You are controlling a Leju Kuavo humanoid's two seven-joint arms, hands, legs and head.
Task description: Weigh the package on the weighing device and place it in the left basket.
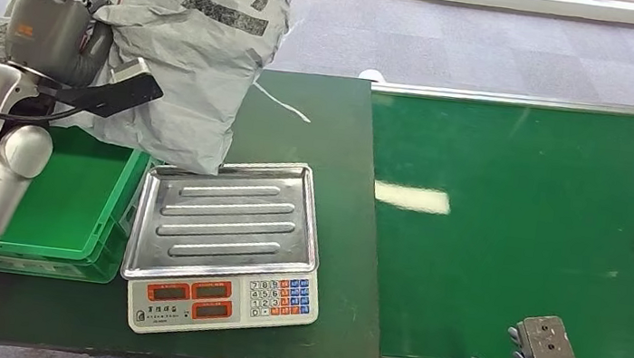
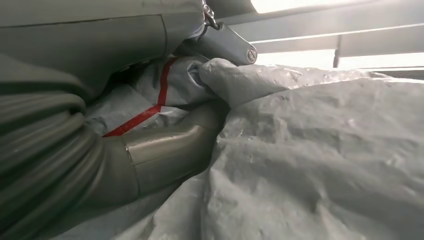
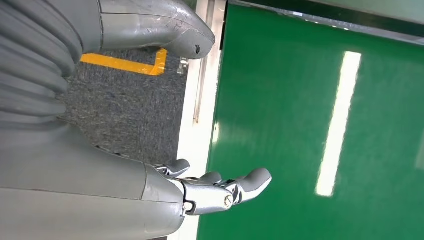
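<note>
Up over the far left corner of the dark green worktop [image 1: 300,140], the left hand [image 1: 57,37] grips the crumpled grey plastic mailer package [image 1: 192,54] above the green plastic basket [image 1: 64,203], beside the steel-pan weighing scale [image 1: 226,223], while the right hand [image 3: 220,187] hangs spread and empty by the green conveyor belt [image 1: 518,222].

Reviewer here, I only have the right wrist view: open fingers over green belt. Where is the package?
Observer: The left hand holds the grey package up, above the back of the scale.
Operator: Is anything on the scale tray?
Observer: The tray is bare; the package's lower end hangs at its far edge.
Operator: And the basket?
Observer: The green basket sits left of the scale, under the left arm.
</note>
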